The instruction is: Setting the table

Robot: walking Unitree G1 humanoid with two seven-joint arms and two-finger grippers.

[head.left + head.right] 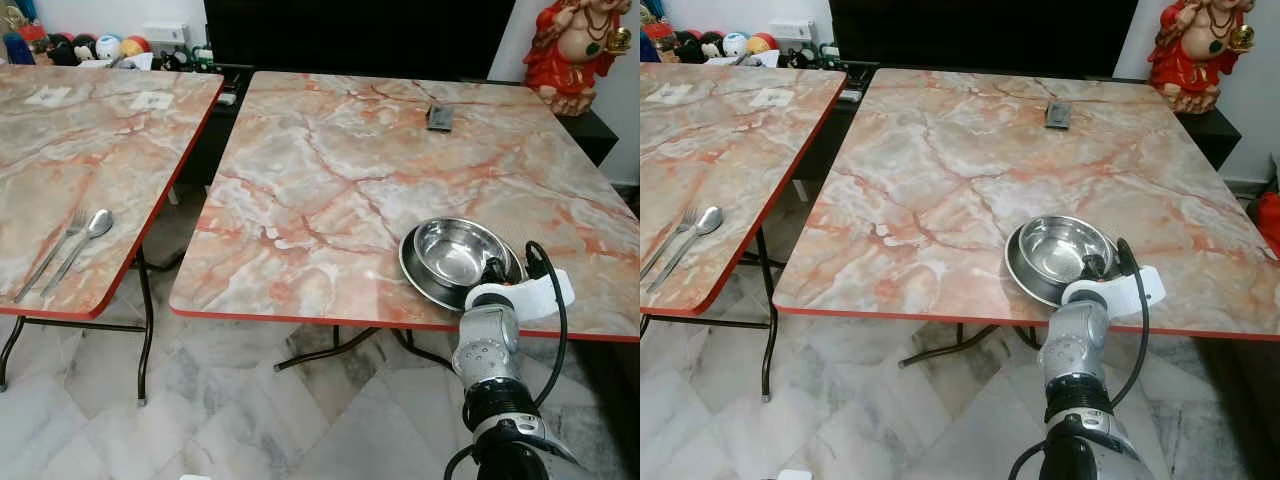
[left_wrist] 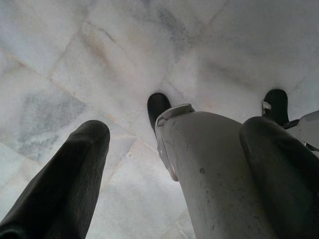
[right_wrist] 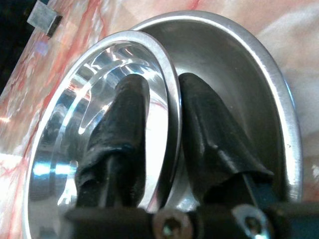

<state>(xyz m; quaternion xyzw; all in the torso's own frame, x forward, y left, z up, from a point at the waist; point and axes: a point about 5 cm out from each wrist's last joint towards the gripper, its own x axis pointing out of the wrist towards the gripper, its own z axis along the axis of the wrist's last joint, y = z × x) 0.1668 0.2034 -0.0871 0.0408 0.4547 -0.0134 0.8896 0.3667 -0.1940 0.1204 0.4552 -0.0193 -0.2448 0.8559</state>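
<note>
Right gripper (image 3: 172, 149) pinching the bowl's (image 1: 462, 250) rim at the near edge of the marble table (image 1: 330, 170).

The silver right arm reaches up from below — its two black fingers closed on the steel bowl's rim, one inside, one outside. The bowl sits in a shallow steel plate (image 1: 420, 275) (both hold nothing). The left gripper (image 2: 174, 164) hangs over the tiled floor (image 2: 75, 59), fingers spread apart. A fork (image 1: 52, 250) and spoon (image 1: 88, 235) lie on the neighbouring table (image 1: 60, 150).

right claw (image 1: 1099, 266) at bowl (image 1: 1063, 247) rim — plate (image 1: 1025, 277) beneath
</note>
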